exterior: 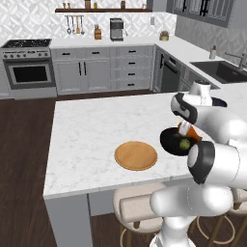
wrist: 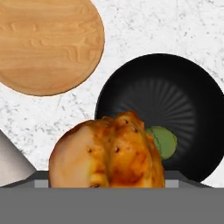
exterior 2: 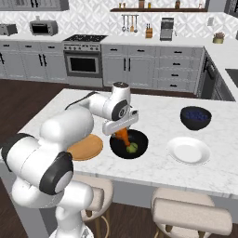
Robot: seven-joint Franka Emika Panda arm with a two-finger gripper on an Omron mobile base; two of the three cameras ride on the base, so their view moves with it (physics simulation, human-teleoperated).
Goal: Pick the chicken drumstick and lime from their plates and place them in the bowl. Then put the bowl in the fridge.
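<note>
**Drumstick in my jaws, over the black bowl**

My gripper point(exterior 2: 122, 131) stands wide, and the chicken drumstick point(exterior 2: 123, 136) sits between the jaws, narrow end pointing down toward the bowl point(exterior 2: 139, 148). Whether the jaws press it or just stand beside it, I cannot tell, though my fingertips show on either side of the meat in the hand view.

Taking the bowl as my landmark: the lime point(exterior 2: 132, 148) lies inside it, on the bottom. The drumstick hangs just above the bowl's rim on the side nearest the wooden plate point(exterior 2: 88, 148), which lies bare just beside the bowl. The white plate point(exterior 2: 188, 151) lies on the bowl's other side, a little apart, and a dark blue bowl point(exterior 2: 195, 118) sits beyond that plate. All rest on the marble counter point(exterior 2: 158, 111).

The hand view gives the drumstick's browned skin close up, partly covering the lime. The left base view hides the white plate behind my own arm; the right base view shows it plainly.
</note>
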